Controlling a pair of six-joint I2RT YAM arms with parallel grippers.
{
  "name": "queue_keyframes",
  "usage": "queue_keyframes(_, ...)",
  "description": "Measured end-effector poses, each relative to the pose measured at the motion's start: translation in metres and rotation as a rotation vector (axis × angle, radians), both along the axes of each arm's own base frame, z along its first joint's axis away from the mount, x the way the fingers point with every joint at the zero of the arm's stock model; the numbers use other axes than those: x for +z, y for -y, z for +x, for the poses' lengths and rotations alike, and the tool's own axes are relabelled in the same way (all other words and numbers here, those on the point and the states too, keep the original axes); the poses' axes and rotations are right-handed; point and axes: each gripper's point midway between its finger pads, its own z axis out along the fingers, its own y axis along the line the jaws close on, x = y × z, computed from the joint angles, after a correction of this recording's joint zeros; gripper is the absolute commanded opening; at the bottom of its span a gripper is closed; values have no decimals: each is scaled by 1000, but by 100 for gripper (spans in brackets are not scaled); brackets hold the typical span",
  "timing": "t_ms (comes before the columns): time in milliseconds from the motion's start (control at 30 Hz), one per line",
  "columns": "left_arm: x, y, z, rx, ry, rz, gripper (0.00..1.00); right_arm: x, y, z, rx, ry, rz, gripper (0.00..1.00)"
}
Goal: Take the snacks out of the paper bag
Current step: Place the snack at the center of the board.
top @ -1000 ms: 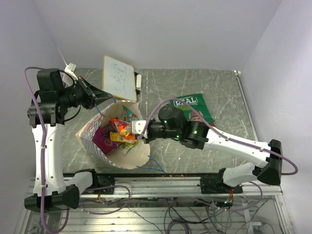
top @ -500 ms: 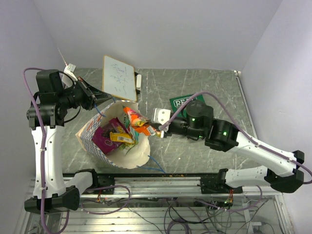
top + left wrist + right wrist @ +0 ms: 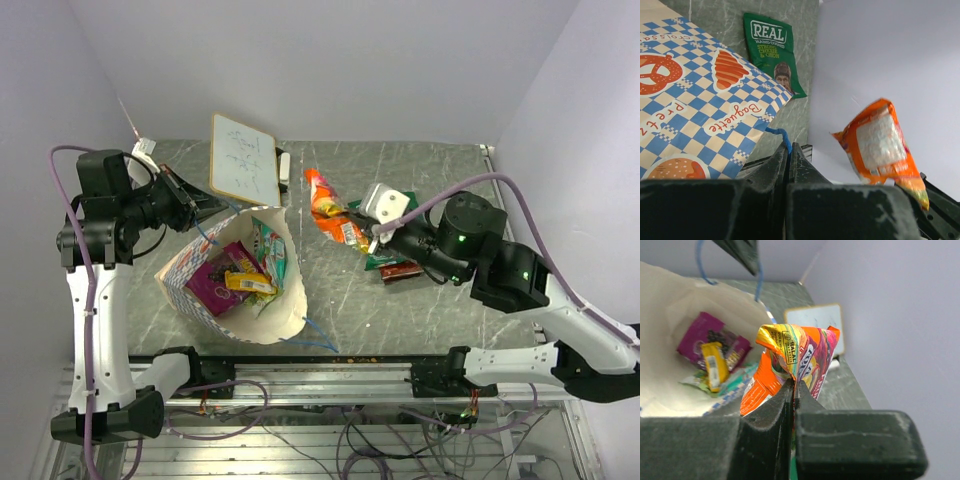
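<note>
- Top view: the green packet [image 3: 383, 262] is mostly hidden under the right gripper [image 3: 358, 230]. Only its 12 and 6 o'clock ends peek out.
- The scribbles on the white board [image 3: 245, 160] are too small to read.
- The right arm [image 3: 560, 300] is cut off at 3 o'clock.
- Left wrist view: the paper bag [image 3: 695, 95] runs off the picture at 9 o'clock.
- Right wrist view: the bottom of the orange-red packet [image 3: 800, 360] hides behind the dark fingers [image 3: 765, 420] at 6 o'clock.

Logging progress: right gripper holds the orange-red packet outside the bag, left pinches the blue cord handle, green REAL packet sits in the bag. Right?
Not quite. The green REAL packet lies on the table outside the paper bag; the left wrist view shows it. The right gripper does hold the orange-red packet, and the left gripper pinches the blue cord handle.
</note>
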Motion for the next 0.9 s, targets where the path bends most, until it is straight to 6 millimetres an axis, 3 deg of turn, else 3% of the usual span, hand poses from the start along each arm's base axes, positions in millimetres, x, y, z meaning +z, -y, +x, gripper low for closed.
queue_keyframes(100,-2,0,-2,3,-3,2,7,-7,8,17,-108,-9,-24,0)
queue_keyframes(233,-3,-1,-2,4,-4,6,7,-28,21,56,-258,-61,-53,0)
queue_keyframes(400,-5,-1,-2,2,-14,8,7,-74,60,113,-441,-177,-67,0)
queue_keyframes(700,-11,-2,2,-9,-60,19,7,-117,94,151,-528,-295,-47,0)
queue_keyframes(900,-5,-2,2,-15,-41,26,7,-166,108,181,-606,-451,-51,0)
